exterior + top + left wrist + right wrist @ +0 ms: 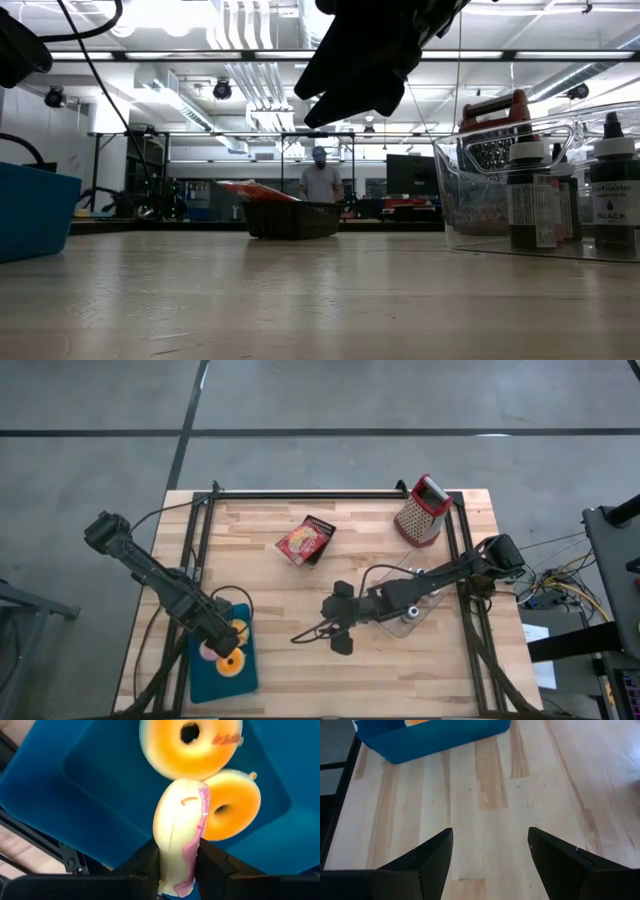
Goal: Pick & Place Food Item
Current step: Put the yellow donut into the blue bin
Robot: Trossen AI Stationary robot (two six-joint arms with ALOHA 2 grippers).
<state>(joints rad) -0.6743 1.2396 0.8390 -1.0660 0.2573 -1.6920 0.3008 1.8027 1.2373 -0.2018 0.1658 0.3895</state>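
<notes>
A blue tray (212, 678) sits at the table's near left with two orange-glazed doughnuts (192, 745) in it. My left gripper (226, 643) hovers over the tray, shut on a pale doughnut with pink icing (180, 835). My right gripper (338, 628) is open and empty above the table's middle, its fingers (435, 857) wide apart over bare wood; the tray's edge (430, 737) shows ahead of it. My left gripper pinches the pink-iced doughnut on edge between its two fingers (147, 865), one on each flat face, at the part of the ring (176, 872) nearest the wrist. The fingers point down. The doughnut stands out past the fingertips, above the two orange doughnuts in the tray.
A red snack packet in a dark basket (306, 540) lies at the table's far middle. A red box grater (422, 510) stands at the far right. A clear container with dark bottles (540, 190) sits at the right, under my right arm.
</notes>
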